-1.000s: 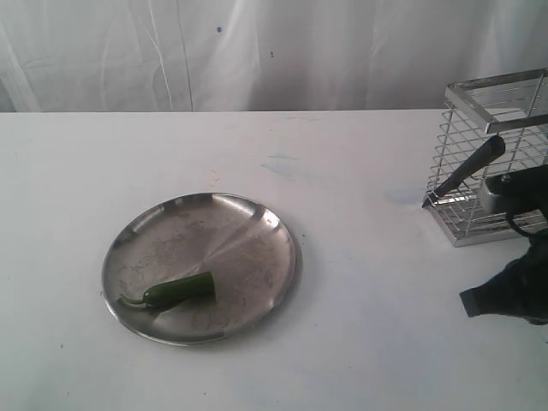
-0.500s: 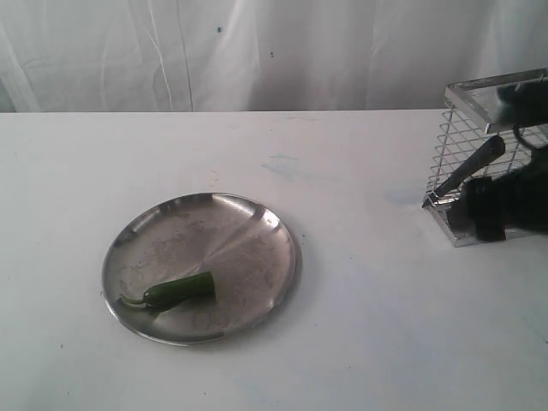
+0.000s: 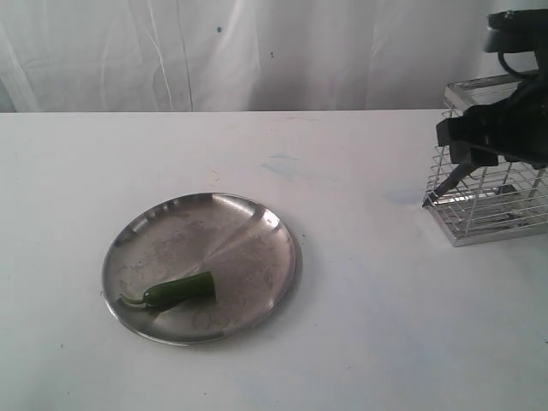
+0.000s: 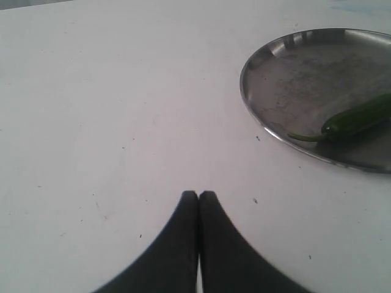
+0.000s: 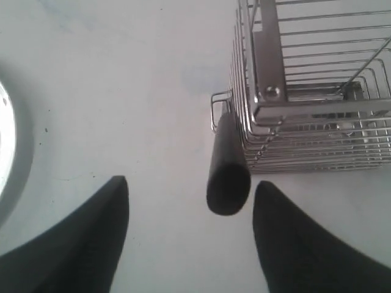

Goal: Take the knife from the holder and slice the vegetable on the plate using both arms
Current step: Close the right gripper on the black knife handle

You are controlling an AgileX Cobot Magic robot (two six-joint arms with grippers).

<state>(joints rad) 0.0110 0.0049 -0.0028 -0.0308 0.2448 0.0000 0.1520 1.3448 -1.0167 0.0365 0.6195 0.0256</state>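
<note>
Nothing of the task done yet, judging by how things lie: knife (image 5: 228,165) not lifted out, handle poking from the holder (image 3: 492,184) at a slant, vegetable (image 3: 178,291) whole on the plate (image 3: 257,224), no slices anywhere. Left to do: grab handle, pull knife clear, carry over to plate, pin the pepper w/ the other arm, cut. Right gripper (image 5: 189,235) wide open, nothing held, black fingers (image 5: 91,232) either side of the handle's butt end in right wrist view, handle nearer one finger than the other, not touching either as far as visible. Looks lined up for the grab, but no contact yet. In exterior view right arm hangs at the holder's top on the far right of the table (image 3: 360,342), partly masking the basket. Left gripper (image 4: 198,195) closed tight, tips pressed together, empty, hovering over bare table beside the plate, pepper near but well clear of the tips. Knife: matte black handle, roundish blunt end, slim; blade mostly hidden behind wire, only a thin dark line through the bars in exterior view, tip apparently low at the holder's corner, can't tell for sure. Holder: shiny wire grid, thick flat rim, standing upright near table's right edge. Pepper: dark green, slender, glossy, thin curled stem at one end, other end cut flat, lying near the plate's rim on the side toward camera. Plate dull, scuffed steel.
</note>
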